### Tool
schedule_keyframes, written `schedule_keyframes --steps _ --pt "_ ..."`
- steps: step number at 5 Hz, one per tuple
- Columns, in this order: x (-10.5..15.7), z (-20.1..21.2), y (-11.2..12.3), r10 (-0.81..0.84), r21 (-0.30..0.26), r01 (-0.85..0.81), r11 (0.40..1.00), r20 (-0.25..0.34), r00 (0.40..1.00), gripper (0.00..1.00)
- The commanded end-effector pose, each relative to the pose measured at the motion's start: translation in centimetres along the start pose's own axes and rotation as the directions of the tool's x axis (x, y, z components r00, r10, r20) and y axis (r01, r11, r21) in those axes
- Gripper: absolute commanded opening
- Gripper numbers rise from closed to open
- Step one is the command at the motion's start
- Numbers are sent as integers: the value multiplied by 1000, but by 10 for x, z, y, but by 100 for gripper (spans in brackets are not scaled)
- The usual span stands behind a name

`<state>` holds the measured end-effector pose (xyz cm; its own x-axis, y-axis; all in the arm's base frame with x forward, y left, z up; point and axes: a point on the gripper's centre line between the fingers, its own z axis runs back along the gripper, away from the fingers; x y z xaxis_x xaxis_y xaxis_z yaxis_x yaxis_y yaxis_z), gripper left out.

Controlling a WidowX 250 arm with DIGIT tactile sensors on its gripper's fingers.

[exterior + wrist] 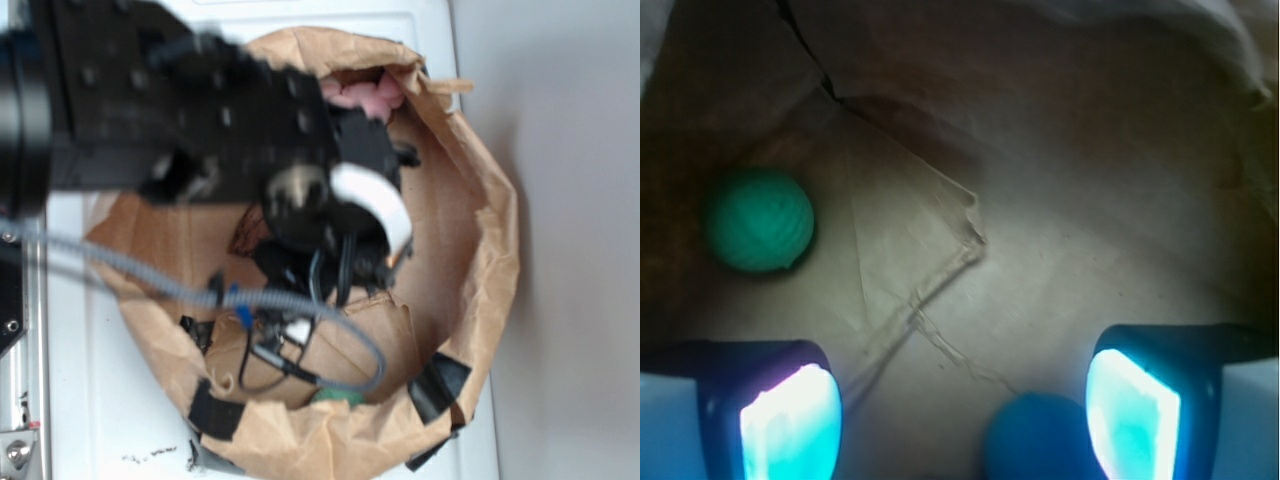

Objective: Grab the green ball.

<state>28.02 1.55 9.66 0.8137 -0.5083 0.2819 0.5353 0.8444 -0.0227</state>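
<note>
A rolled-down brown paper bag (470, 260) sits on a white surface (90, 400), with the black robot arm (150, 110) reaching into it. The gripper (960, 405) hangs released, jaws wide apart, holding nothing. The green ball (759, 221) rests on the bag floor, ahead of the left finger. A blue ball (1035, 437) lies just beside the right finger.

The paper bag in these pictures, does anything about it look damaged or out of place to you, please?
Yes. The paper bag is crumpled, its rim rolled down unevenly and patched with black tape. In the wrist view its floor shows a torn, creased seam. The open claw hangs nearer the blue ball than the green ball.
</note>
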Motion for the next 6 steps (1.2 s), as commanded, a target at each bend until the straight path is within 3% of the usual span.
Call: schedule_keyframes --steps 1,2,4,6 --pt "-18 1 20 -147 11 147 989 52 988 100" --pt "-15 -12 5 -228 -76 230 970 33 973 100" --pt "-6 -19 -38 -298 -161 300 940 41 954 100" --pt "16 -28 -68 -299 -177 317 932 118 947 100"
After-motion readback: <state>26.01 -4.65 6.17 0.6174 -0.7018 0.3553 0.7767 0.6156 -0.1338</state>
